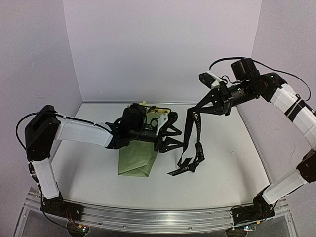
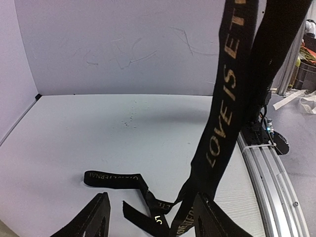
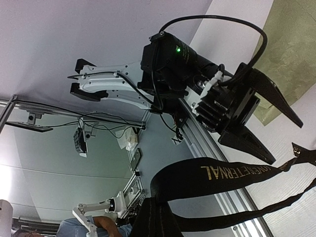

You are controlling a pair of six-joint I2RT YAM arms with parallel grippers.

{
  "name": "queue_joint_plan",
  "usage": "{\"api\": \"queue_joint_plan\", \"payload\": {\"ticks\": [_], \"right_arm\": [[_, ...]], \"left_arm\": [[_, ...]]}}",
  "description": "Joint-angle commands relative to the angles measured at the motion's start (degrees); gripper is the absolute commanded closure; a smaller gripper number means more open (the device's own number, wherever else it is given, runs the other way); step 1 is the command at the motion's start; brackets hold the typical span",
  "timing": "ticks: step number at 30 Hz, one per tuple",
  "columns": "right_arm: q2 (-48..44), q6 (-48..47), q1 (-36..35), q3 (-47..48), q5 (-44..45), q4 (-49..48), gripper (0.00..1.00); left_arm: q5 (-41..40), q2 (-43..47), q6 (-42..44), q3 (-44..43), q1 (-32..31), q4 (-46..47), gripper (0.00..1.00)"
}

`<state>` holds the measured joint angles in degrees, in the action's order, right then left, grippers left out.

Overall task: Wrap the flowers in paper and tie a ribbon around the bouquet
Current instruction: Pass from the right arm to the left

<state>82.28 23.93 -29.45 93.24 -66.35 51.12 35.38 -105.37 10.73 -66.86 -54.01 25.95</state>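
The bouquet lies at mid-table: a cone of olive-green paper [image 1: 137,159] with pale yellow flowers [image 1: 146,105] peeking out at its far end, mostly hidden under my left wrist. My right gripper [image 1: 198,109] is raised at the right and shut on the black ribbon [image 1: 191,133], which hangs in two strands, its ends resting on the table. My left gripper [image 1: 178,138] is open just right of the cone, facing the ribbon. In the left wrist view the lettered ribbon [image 2: 231,98] drops beside the right finger [image 2: 212,217], and loose ends lie between the open jaws. The right wrist view shows the ribbon [image 3: 222,174] leaving my shut right gripper [image 3: 158,222].
An aluminium rail [image 1: 148,217] runs along the near table edge, with both arm bases on it. White walls close the back and sides. The table's right edge lies well to the right of the hanging ribbon.
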Motion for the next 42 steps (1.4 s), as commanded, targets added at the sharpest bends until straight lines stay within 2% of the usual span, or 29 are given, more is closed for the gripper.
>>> {"api": "queue_joint_plan", "payload": {"ticks": [1,15,23,25,27,30,33,35,37,42], "right_arm": [[0.2,0.1,-0.3,2.2,0.0,-0.3,1.00],[0.9,-0.2,-0.4,3.9,1.9,-0.3,1.00],[0.4,-0.3,-0.4,3.4,3.0,-0.3,1.00],[0.1,-0.5,-0.4,2.9,3.5,-0.3,1.00],[-0.5,-0.9,-0.4,1.8,4.4,-0.3,1.00],[-1.4,-1.5,-0.4,-0.2,6.1,-0.3,1.00],[-3.3,-2.4,-0.4,-2.9,9.8,-0.2,1.00],[-5.5,-3.8,-0.4,-5.8,13.6,0.2,1.00],[-9.2,-5.5,-0.3,-9.6,19.1,0.6,1.00],[-19.3,-12.8,-0.3,-14.8,33.9,7.3,1.00]], "left_arm": [[1.9,-1.8,-4.2,-2.2,-1.4,6.7,0.39],[0.9,-3.1,-10.0,1.4,-2.1,12.3,0.37],[0.7,-7.0,-13.2,-1.2,-2.7,14.3,0.40],[-1.2,-8.4,-14.8,-1.6,-2.8,16.0,0.44],[-3.2,-9.6,-17.1,-1.5,-2.9,19.0,0.51],[-8.3,-10.2,-19.1,-1.1,-3.0,21.8,0.74],[-17.9,-6.3,-18.7,1.9,-3.0,22.7,0.96],[-24.9,-1.4,-17.6,4.3,-3.0,21.5,1.00],[-29.0,5.0,-15.1,4.7,-3.0,15.4,1.00],[-28.6,13.5,-9.0,-3.2,-3.6,-2.8,1.00]]}}
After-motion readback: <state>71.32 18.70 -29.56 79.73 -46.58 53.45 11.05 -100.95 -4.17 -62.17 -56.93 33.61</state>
